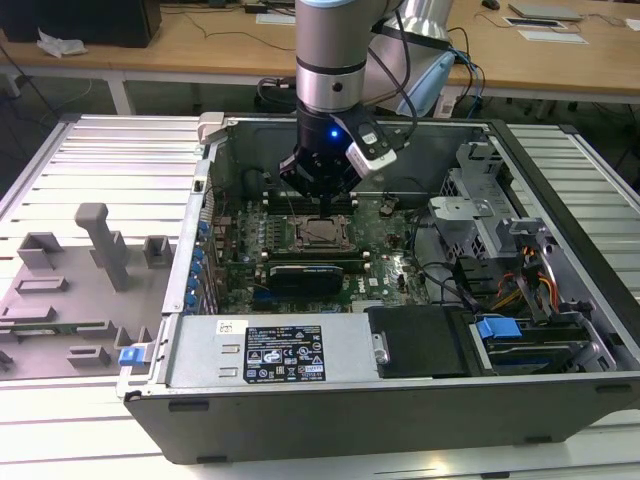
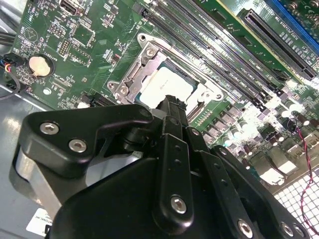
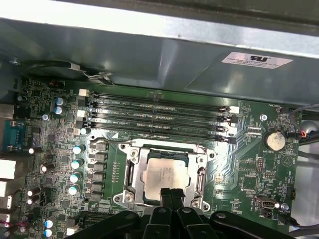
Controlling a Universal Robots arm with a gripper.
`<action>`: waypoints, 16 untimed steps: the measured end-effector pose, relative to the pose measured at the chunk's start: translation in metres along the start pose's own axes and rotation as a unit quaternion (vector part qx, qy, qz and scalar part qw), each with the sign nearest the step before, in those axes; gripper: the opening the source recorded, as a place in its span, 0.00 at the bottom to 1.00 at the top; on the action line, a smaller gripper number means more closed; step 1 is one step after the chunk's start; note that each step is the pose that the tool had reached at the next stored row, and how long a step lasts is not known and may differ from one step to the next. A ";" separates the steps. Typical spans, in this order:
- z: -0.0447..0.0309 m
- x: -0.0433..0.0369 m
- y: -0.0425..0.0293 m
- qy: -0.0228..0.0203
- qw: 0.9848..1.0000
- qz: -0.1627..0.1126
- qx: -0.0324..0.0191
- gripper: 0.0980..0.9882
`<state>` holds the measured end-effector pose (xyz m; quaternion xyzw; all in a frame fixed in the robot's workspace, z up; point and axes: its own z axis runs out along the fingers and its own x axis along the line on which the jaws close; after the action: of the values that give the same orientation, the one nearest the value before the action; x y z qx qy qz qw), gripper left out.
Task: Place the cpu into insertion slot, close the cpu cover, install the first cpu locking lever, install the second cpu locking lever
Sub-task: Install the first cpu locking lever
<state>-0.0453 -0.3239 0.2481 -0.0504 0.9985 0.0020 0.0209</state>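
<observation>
At the centre of the exterior view, my gripper (image 1: 321, 200), fingers pressed together and holding nothing, hangs over the cpu (image 3: 164, 177), which sits under the flat cover (image 3: 130, 174). My worry: a skewed push could slip off and gouge the board (image 3: 249, 169).

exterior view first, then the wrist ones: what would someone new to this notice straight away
The grey arm reaching down into the open computer case in the middle of the exterior view grabs the eye, its black gripper low over the green motherboard. In both wrist views the silver cpu sits framed by the cpu cover, close by the gripper.
</observation>
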 end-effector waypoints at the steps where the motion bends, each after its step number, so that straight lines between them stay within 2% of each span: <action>1: -0.0007 -0.0001 0.0000 0.000 1.000 0.000 0.000 0.01; 3: -0.0075 -0.0004 0.0001 0.000 1.000 0.000 0.000 0.01; 9: -0.0079 0.0018 0.0003 0.000 1.000 0.000 0.000 0.01; 11: -0.0080 0.0044 0.0005 0.000 1.000 0.000 0.000 0.01; 13: -0.0083 0.0136 0.0015 0.000 1.000 0.000 0.000 0.01; 16: -0.0086 0.0198 0.0021 0.000 1.000 0.000 0.000 0.01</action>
<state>-0.0655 -0.3238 0.2559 -0.0504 0.9985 0.0023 0.0213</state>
